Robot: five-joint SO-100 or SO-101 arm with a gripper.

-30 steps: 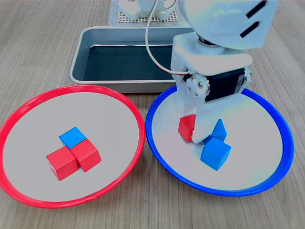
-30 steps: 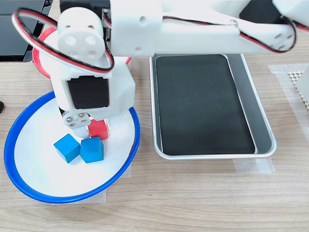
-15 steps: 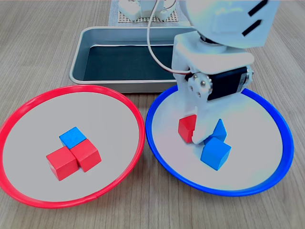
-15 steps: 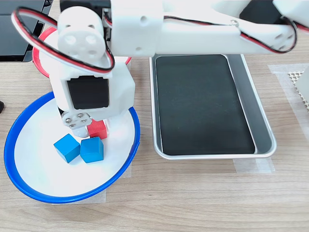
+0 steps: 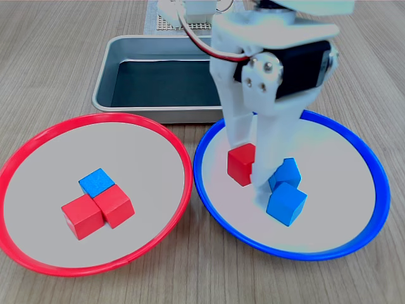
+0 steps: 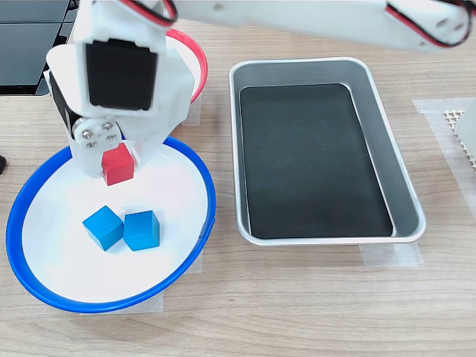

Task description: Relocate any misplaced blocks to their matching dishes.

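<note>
Pincer: white gripper (image 5: 245, 166) (image 6: 117, 165), jaws pointing down over the blue-rimmed dish, closed on one red block pinched between them.
Held block: red block (image 5: 241, 164) (image 6: 117, 163), clamped between the jaws above the blue-rimmed dish; in the second exterior view it sits clear of the two blue blocks below it; whether it touches the dish floor cannot be told.
Blue-rimmed dish: blue-rimmed dish (image 5: 354, 239) (image 6: 44, 297), round and shallow with a pale inside, on the first exterior view's right and the second exterior view's left.
Blocks in the blue-rimmed dish: two blue blocks (image 5: 286, 202) (image 6: 141, 230), touching side by side.
Red-rimmed dish: red-rimmed dish (image 5: 25, 253) (image 6: 195, 56), on the first exterior view's left, just beside the blue-rimmed dish; mostly hidden behind the arm in the second exterior view.
Blocks in the red-rimmed dish: two red blocks (image 5: 82, 216) side by side, with one blue block (image 5: 97, 182) touching them at the back.
Tray: rectangular metal tray (image 5: 107, 69) (image 6: 405, 201) with a dark floor, beyond the dishes in the first exterior view.
Surface: wooden table (image 5: 50, 57) (image 6: 297, 312).
</note>
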